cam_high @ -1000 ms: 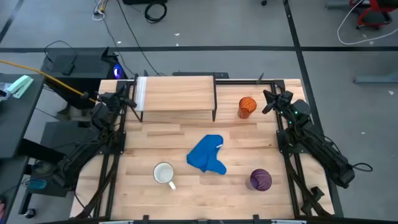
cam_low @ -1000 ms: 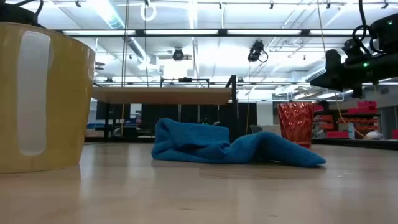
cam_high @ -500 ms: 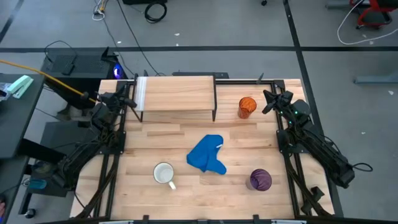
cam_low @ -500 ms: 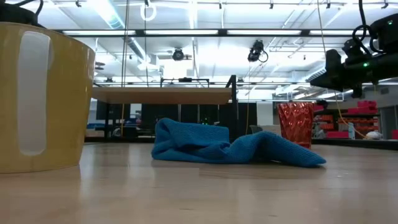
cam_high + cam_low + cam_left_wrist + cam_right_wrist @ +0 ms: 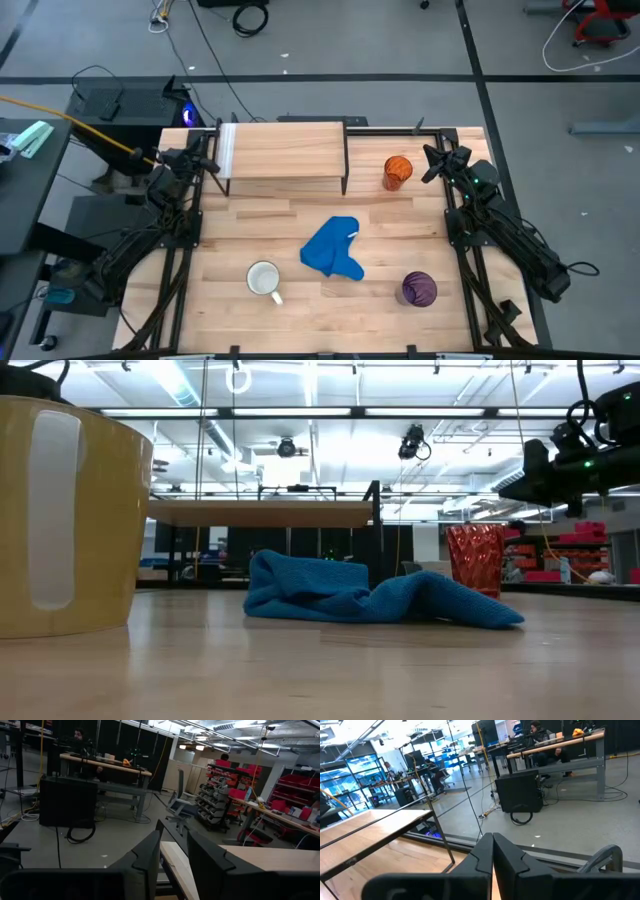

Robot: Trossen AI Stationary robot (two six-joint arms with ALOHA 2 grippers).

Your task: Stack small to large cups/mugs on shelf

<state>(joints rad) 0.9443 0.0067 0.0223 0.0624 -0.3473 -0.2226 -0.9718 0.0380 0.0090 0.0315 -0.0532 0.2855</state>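
The shelf (image 5: pixel 283 150) stands at the far edge on black legs, its white strip (image 5: pixel 227 148) at the left end; nothing is on it. The orange cup (image 5: pixel 397 172) stands upright on the table right of the shelf. Near the front edge stand the white mug (image 5: pixel 264 279) and the purple tumbler (image 5: pixel 419 289). In the low view the mug (image 5: pixel 70 515) fills the left and the orange cup (image 5: pixel 475 558) shows behind the cloth. My left gripper (image 5: pixel 207 160) waits by the shelf's left end, fingers slightly apart (image 5: pixel 174 852). My right gripper (image 5: pixel 432 162) hangs right of the orange cup, shut (image 5: pixel 492 845).
A crumpled blue cloth (image 5: pixel 333 250) lies mid-table between the mug and the tumbler. Bare wood lies between the shelf and the cloth. Both arms run along the table's side edges. People sit at desks in the room beyond the table.
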